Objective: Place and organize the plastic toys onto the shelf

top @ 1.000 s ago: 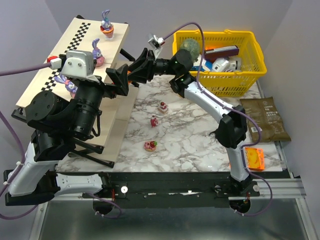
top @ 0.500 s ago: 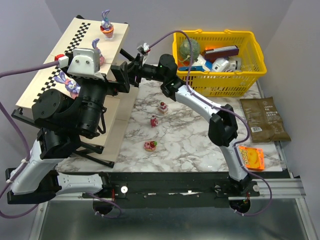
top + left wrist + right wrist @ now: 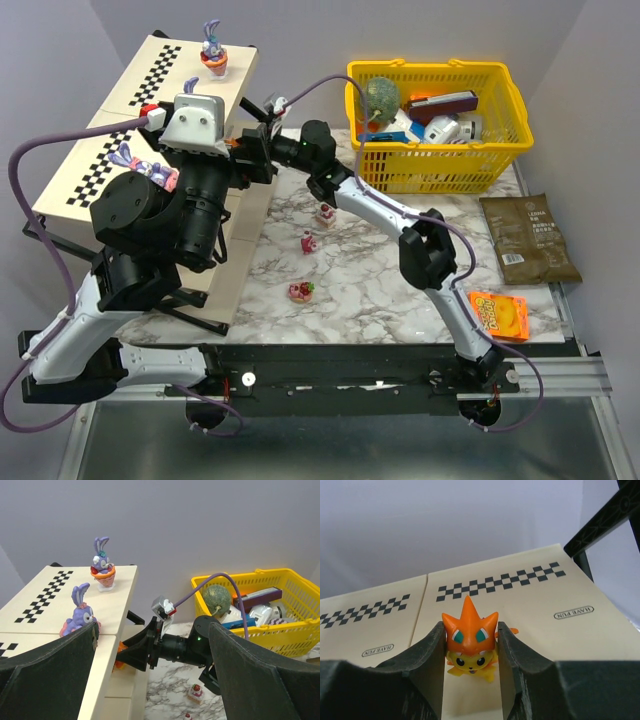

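Note:
The shelf [image 3: 105, 140] stands at the left, with slanted beige panels and checkered strips. Two purple-eared rabbits [image 3: 102, 570] [image 3: 80, 617] sit on its top panels; another one [image 3: 150, 172] shows beside my left arm. My right gripper [image 3: 470, 645] is shut on an orange-and-yellow spiky figurine [image 3: 470, 640], held just over a beige shelf panel [image 3: 560, 630]. It reaches in under the top tier [image 3: 252, 150]. My left gripper [image 3: 152, 630] is open and empty, above the shelf's edge and facing the right gripper. Three small pink-red toys [image 3: 326, 213] [image 3: 308, 241] [image 3: 301, 291] lie on the marble table.
A yellow basket [image 3: 440, 170] with a green ball [image 3: 380, 95] and white-blue boxes stands at the back right. A brown packet [image 3: 530, 238] and an orange snack packet [image 3: 498, 315] lie at the right edge. The shelf's black frame [image 3: 605, 515] is close to the right gripper.
My right gripper has moved left into the shelf with the orange figurine. My left arm has shifted a little to the right, now covering one rabbit on the top panel.

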